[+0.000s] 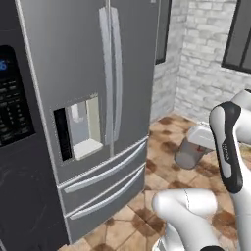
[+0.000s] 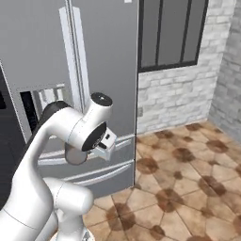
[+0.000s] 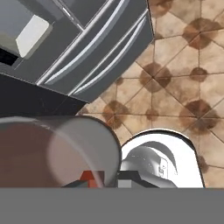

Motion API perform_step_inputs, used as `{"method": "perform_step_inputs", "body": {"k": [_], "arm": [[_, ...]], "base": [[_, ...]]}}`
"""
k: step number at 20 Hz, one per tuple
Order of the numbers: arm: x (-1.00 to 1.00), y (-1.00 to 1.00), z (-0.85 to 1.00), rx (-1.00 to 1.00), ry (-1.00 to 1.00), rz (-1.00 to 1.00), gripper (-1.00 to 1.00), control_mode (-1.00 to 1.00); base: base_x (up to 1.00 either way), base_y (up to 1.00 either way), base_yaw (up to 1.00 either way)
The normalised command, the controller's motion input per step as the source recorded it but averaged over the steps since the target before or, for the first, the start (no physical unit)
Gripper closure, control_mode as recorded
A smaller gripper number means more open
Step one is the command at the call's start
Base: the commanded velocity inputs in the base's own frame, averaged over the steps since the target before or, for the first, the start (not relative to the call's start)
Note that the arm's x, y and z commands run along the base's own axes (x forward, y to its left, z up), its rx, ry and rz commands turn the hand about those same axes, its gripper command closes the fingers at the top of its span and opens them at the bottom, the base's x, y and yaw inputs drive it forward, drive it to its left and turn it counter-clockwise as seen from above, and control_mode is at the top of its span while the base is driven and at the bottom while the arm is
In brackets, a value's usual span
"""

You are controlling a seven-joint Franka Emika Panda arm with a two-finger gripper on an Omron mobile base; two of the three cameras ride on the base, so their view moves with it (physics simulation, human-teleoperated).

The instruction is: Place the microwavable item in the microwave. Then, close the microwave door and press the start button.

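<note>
My gripper point(image 1: 195, 145) is shut on the microwavable item point(image 1: 189, 155), a small grey-brown cup hanging above the tiled floor in front of the fridge. In the right base view the cup point(image 2: 75, 155) shows just under my forearm, beside the hand point(image 2: 105, 144). The hand view looks down at the cup's rim and brown inside point(image 3: 39, 153) at lower left, with the fingertips point(image 3: 89, 178) pinching its wall. A dark control panel point(image 1: 12, 103) with a blue display, at the left edge of the left base view, looks like the microwave's. The microwave door is out of view.
A tall grey French-door fridge point(image 1: 93, 78) with a dispenser niche point(image 1: 81, 127) and two lower drawers point(image 1: 105, 188) stands straight ahead. Brown tiled floor point(image 2: 188, 179) spreads to the right, up to white brick walls point(image 2: 179, 94) with dark windows point(image 2: 169, 33).
</note>
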Motion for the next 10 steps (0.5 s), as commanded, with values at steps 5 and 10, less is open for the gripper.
{"method": "perform_step_inputs", "body": {"k": [5, 10], "arm": [[0.00, 0.00, 0.00, 0.00, 0.00, 0.00, 1.00, 1.00], [0.00, 0.00, 0.00, 0.00, 0.00, 0.00, 1.00, 1.00]], "base": [[-0.02, 0.58, 0.54], [0.01, 0.65, 0.41]]}}
